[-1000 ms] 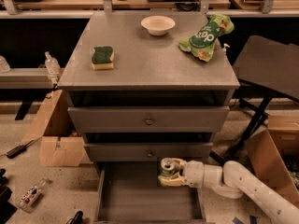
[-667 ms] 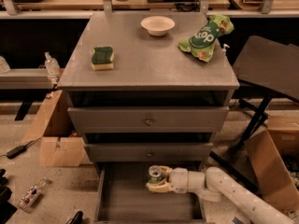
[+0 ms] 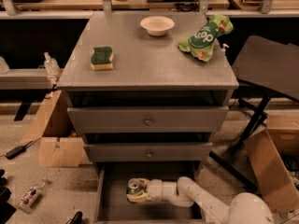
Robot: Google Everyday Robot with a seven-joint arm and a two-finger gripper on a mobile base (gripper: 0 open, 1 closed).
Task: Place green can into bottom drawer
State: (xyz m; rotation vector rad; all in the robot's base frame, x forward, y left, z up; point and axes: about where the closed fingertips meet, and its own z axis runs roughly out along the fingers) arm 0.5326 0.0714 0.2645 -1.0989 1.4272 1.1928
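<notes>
Camera view (the only one). Cabinet seen from the front and from above. Bottom drawer is pulled out beneath the near edge of the worktop. The two upper drawers are pushed in.

Gripper sits low inside the bottom drawer. It reaches in from the right, with the arm running roughly parallel to the worktop's near edge. Jaws are closed on the can, which stands upright between them, silver top up, long axis vertical. The can is under the near edge, a little left of its middle, over the drawer floor. Whether its base rests on the floor or hangs just above it I cannot tell (the jaws cover the lower part).

Relation that counts: the can is at the tip of the jaws and the drawer floor lies straight beneath it. Bare floor shows to its left and toward the drawer front. The arm lies wholly to its right.

Judgement: this looks like the release step. The can needs little or no further descent. The jaws should then part, and the gripper should back off to the right along the arm's own line. A sideways drag on the way out could tip an upright can.

On the worktop, none of it involved:
- sponge near the left edge
- bowl near the far edge
- chip bag toward the far right corner
</notes>
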